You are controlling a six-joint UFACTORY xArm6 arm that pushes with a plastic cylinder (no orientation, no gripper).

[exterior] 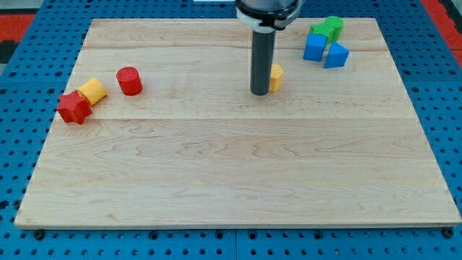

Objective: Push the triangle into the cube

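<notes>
The wooden board (pixel 238 173) is being worked near the view's top. The blue cube (pixel 315 47) is not quite being touched by the blue triangle (pixel 336 55) yet. The tip (pixel 260 92), gripping nothing, is being held beside a yellow block (pixel 276 77); a gentle closing push is judged sufficient.

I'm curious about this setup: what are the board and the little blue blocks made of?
The board looks like pale wood with a matte finish: grain lines and plank seams run across it. The blue cube and blue triangle look like solid-coloured plastic, smooth and slightly shiny, though painted wood can't be ruled out.
</notes>
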